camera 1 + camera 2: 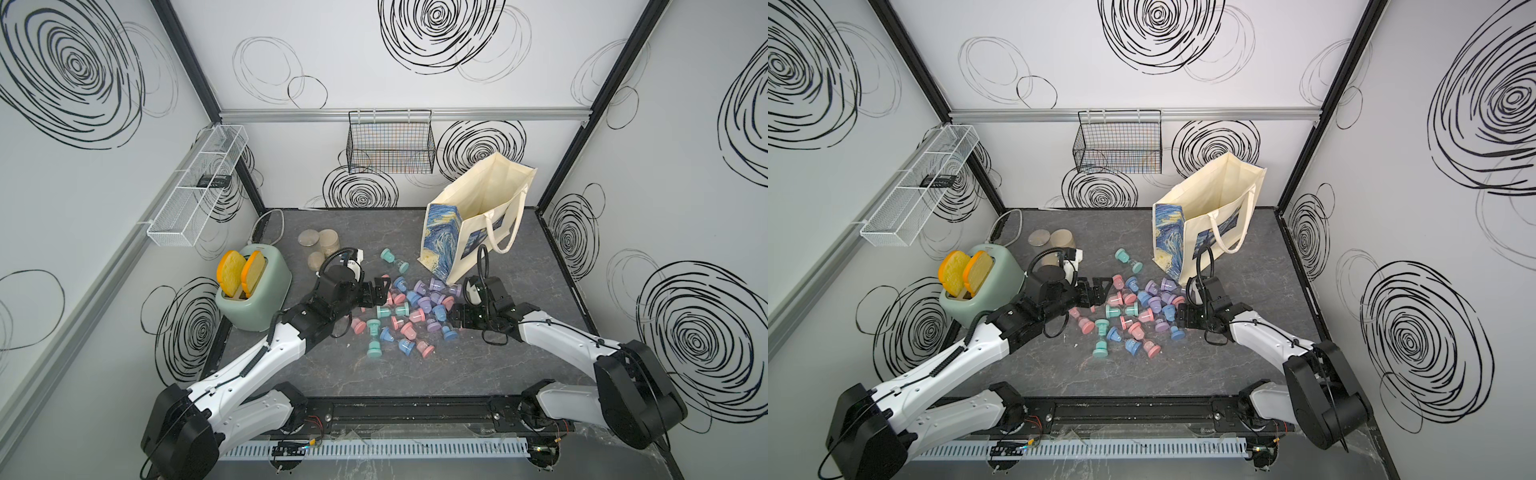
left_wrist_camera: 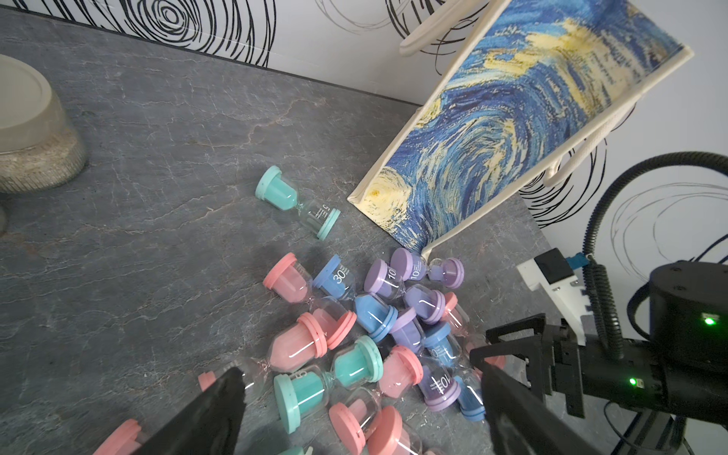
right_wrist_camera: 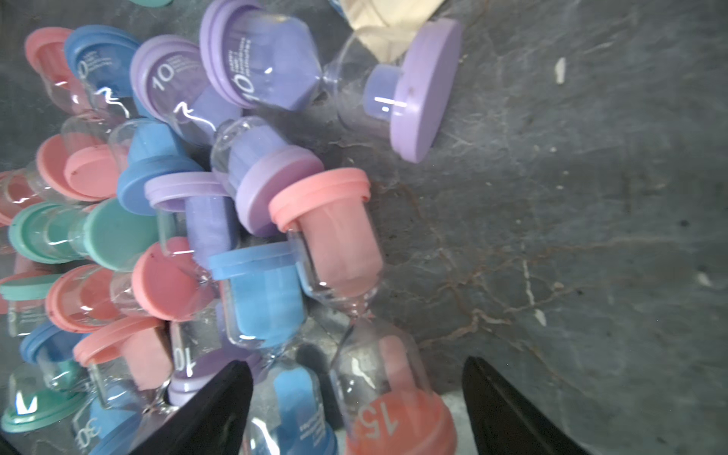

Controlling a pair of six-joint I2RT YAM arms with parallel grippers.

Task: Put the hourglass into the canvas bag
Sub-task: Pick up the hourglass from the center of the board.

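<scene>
Several hourglasses (image 1: 411, 311) (image 1: 1138, 316) with pink, blue, purple and teal caps lie in a heap on the grey tabletop. The canvas bag (image 1: 469, 232) (image 1: 1200, 232) (image 2: 512, 138) stands upright with its mouth open just behind the heap's right end. My right gripper (image 1: 455, 318) (image 3: 356, 368) is low at the heap's right edge, open. A pink hourglass marked 15 (image 3: 394, 421) and a blue hourglass (image 3: 268, 299) lie between its jaws, untouched. My left gripper (image 1: 380, 291) (image 2: 358, 374) is open over the heap's left side, holding nothing.
One teal hourglass (image 1: 395, 259) lies alone behind the heap. A green toaster with toast (image 1: 253, 291) and round jars (image 1: 318, 245) stand at the left. A black wire basket (image 1: 390, 145) hangs on the back wall, a white wire shelf (image 1: 199, 183) on the left wall.
</scene>
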